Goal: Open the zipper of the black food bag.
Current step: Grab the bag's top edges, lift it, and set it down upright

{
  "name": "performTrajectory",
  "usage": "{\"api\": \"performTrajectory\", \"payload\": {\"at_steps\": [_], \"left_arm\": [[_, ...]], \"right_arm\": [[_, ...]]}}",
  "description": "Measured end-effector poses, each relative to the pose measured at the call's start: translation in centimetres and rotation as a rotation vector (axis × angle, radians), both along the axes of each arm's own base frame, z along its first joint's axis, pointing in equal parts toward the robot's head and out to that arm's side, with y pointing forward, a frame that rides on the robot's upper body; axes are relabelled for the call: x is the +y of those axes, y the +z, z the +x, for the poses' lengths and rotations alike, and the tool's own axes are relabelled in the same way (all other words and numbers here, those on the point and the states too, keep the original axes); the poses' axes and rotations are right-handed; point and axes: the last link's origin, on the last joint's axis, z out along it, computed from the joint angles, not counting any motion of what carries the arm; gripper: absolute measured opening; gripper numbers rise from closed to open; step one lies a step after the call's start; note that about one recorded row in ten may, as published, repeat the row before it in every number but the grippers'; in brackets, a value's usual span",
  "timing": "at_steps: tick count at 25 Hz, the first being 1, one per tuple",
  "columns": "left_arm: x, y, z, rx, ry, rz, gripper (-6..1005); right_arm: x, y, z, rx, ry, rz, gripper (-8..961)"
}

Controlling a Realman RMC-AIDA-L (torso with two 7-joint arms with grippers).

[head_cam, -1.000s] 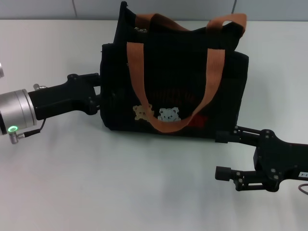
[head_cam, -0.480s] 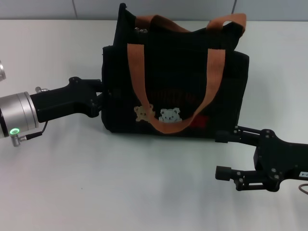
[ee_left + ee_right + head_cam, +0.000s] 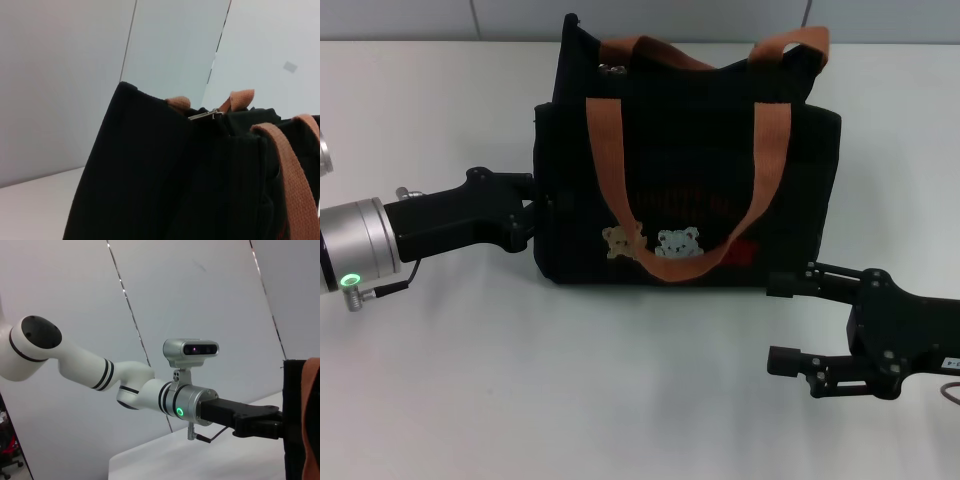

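Observation:
The black food bag (image 3: 690, 170) stands upright mid-table, with orange-brown handles (image 3: 603, 140) and bear patches on its front. The zipper's small silvery pull (image 3: 612, 68) sits at the top edge, at the bag's left end; it also shows in the left wrist view (image 3: 206, 115). My left gripper (image 3: 532, 212) is at the bag's left end wall, shut on the fabric there; the right wrist view shows that left gripper (image 3: 272, 422) meeting the bag's edge (image 3: 292, 415). My right gripper (image 3: 775, 322) hovers open just in front of the bag's lower right corner, holding nothing.
The white table (image 3: 520, 380) carries only the bag. A grey panelled wall (image 3: 670, 15) runs along the table's far edge behind it. My left arm's white links (image 3: 75, 360) stretch out to the left.
My left gripper has shifted slightly right and toward me, and the bag has moved with it by a small amount. The right gripper has stayed put.

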Motion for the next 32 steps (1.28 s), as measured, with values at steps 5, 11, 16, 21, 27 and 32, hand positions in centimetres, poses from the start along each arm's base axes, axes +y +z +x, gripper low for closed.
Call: {"api": "performTrajectory", "payload": {"at_steps": [5, 11, 16, 21, 27, 32], "left_arm": [[-0.1, 0.0, 0.0, 0.001, -0.003, 0.0, 100], [-0.1, -0.1, -0.1, 0.0, 0.0, 0.002, 99], [-0.2, 0.2, -0.3, 0.002, 0.002, 0.008, 99], [-0.2, 2.5, -0.7, 0.026, -0.043, 0.03, 98], [-0.2, 6.7, -0.4, 0.027, -0.129, 0.063, 97], [0.3, 9.5, 0.7, 0.077, -0.218, 0.089, 98]], "right_arm": [[0.0, -0.1, 0.0, -0.002, 0.0, 0.001, 828], [0.1, -0.1, 0.0, -0.003, 0.002, 0.001, 828], [0.2, 0.0, 0.0, -0.006, 0.002, 0.004, 827], [0.2, 0.1, 0.0, -0.005, 0.0, 0.007, 827], [0.2, 0.1, 0.0, -0.002, -0.005, 0.011, 826], [0.4, -0.1, -0.3, 0.014, -0.011, 0.008, 826]]}}
